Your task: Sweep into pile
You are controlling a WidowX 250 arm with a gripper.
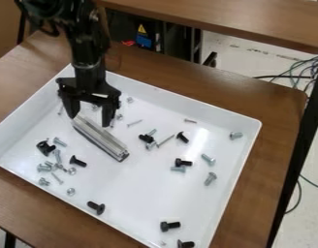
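Black claw (89, 121) over the upper left part of the white tray (149, 198), with fingertips spread apart and a gap plain to see between them; metal bar (103, 138) aslant inside the tray, upper end close by the tips, lower end toward the middle. Impossible to tell from here about contact between bar and fingers. Likely step in hand: getting the bar ready as a sweeper, with the pieces widely scattered and the sweep mostly undone. Before any push, close firmly and squarely on the bar, to guard against twisting under load. Keep the long side low and level, just skimming the tray floor; too high, and likely slipping of thin screws underneath; too hard, and likely scraping or tray shift on the brown table (284, 101). Best to push broadside, slowly, in short strokes, toward the loose group of silver screws (45, 167) at the left, a natural start for a pile. Gather the nearby black bolt (77, 161) along the way, then come around behind the silver bolt (236, 135) near the right wall for a longer pass. Watch for round heads rolling off past the bar's ends, and lift clear before each return.
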